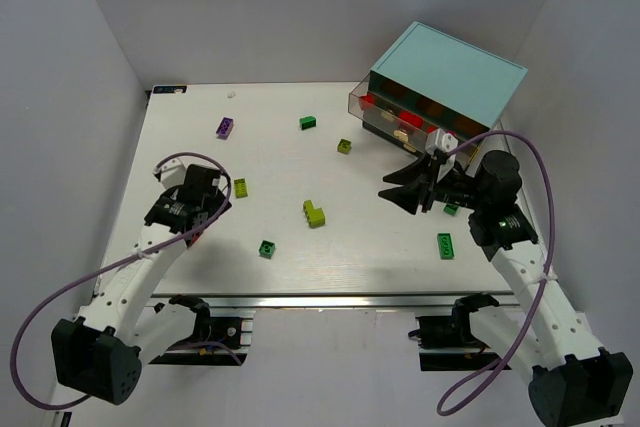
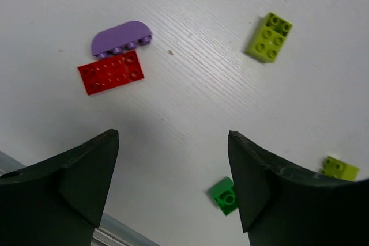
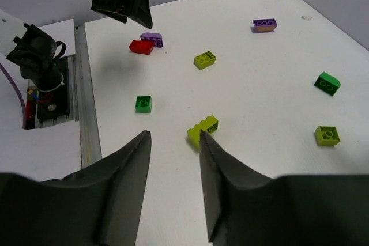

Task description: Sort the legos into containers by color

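The cabinet [image 1: 450, 72] with a light-blue top stands at the back right. Its upper-left drawer [image 1: 372, 104] is pulled out and holds red bricks. Legos lie scattered on the white table. My left gripper [image 1: 205, 209] [image 2: 173, 142] is open and empty above the table at the left. Ahead of it lie a red plate [image 2: 111, 72], a purple rounded brick [image 2: 122, 38] and a lime brick [image 2: 269, 36]. My right gripper [image 1: 388, 192] [image 3: 174, 136] is open and empty, pointing left in front of the cabinet. A lime stepped brick [image 3: 203, 129] [image 1: 315, 213] lies just beyond its fingertips.
Other loose bricks: purple [image 1: 226, 128], dark green [image 1: 308, 123], lime [image 1: 344, 146], green [image 1: 240, 187], green [image 1: 267, 248] [image 2: 223, 196] [image 3: 143, 103], and green [image 1: 445, 245] near the right arm. White walls enclose the table on three sides.
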Controlling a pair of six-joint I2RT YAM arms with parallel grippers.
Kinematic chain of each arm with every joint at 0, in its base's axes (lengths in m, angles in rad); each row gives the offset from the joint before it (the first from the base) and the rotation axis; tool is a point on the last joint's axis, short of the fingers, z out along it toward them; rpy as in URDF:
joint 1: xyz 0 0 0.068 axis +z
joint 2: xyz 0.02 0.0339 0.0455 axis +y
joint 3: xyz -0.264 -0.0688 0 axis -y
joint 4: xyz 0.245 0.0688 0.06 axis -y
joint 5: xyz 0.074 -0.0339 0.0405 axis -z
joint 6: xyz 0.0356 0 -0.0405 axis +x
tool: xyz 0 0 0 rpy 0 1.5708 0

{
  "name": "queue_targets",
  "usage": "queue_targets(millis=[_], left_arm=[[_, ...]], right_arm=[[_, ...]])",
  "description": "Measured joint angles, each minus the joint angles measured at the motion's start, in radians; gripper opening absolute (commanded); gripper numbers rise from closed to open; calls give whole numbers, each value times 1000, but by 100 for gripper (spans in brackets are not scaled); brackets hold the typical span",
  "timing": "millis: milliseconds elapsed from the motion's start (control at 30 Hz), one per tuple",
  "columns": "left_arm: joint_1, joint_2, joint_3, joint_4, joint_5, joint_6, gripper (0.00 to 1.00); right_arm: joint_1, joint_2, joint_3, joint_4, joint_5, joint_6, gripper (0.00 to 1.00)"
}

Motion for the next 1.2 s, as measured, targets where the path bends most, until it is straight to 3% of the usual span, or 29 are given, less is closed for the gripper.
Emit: queue_targets(millis=[67, 167, 600, 1200], left_arm=[[55, 26, -3, 2, 18, 6, 92], [133, 109, -3, 14, 43, 21, 93], [394, 341, -47, 93, 168, 201, 98], [475, 439, -69, 206, 276, 328, 98]], right_arm=[[8, 16, 0, -4, 10, -17, 63], [13, 34, -4, -9, 36, -31, 73], [14, 39, -14, -9, 112, -58, 76], [18, 39, -14, -9, 134, -64, 77]])
